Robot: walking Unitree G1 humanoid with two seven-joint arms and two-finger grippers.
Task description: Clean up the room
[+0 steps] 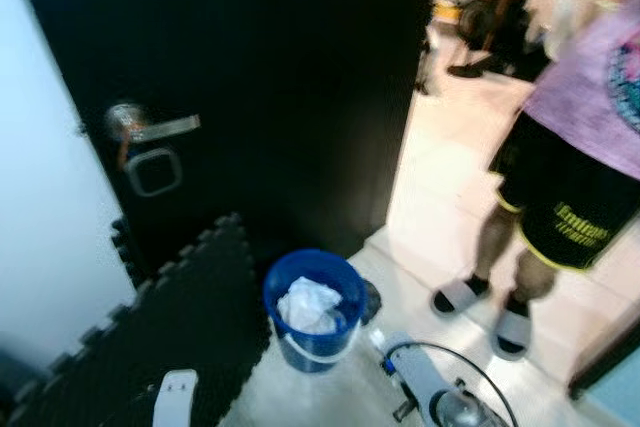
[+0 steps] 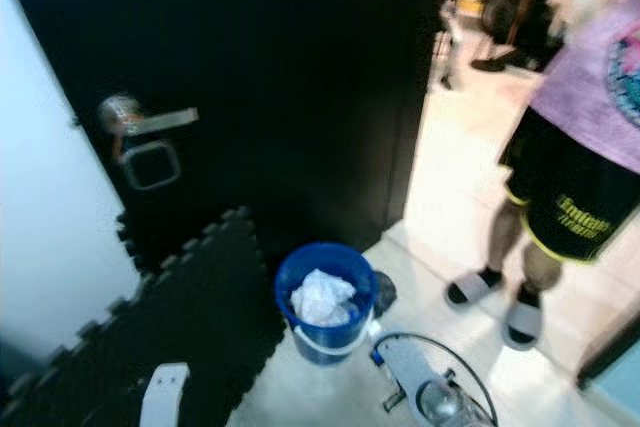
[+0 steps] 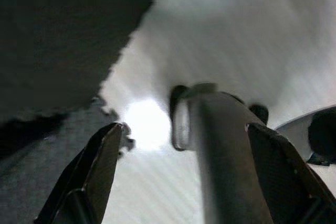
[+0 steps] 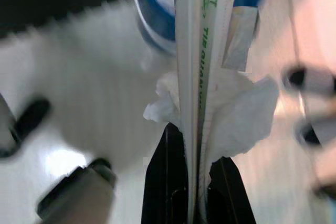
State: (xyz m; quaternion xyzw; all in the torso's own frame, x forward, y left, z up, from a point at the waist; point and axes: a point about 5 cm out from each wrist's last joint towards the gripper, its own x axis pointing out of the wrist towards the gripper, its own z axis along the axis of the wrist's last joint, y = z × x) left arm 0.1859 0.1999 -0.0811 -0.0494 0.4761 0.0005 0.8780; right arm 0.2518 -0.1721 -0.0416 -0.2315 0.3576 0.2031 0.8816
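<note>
Right gripper (image 4: 191,192) clamping 1 flat white packet (image 4: 197,77) plus crumpled tissue (image 4: 236,114), ends blurred; left gripper (image 3: 184,177) gaping, holding nothing, above floor (image 3: 252,40).

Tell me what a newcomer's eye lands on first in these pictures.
A round blue plastic bucket holding crumpled white paper stands on the pale floor at the foot of a tall black door, beside a black interlocking foam mat. A person in a pink shirt, black shorts and white slides stands to the right. The right gripper is shut on flat white packaging with green print and a tissue.
</note>
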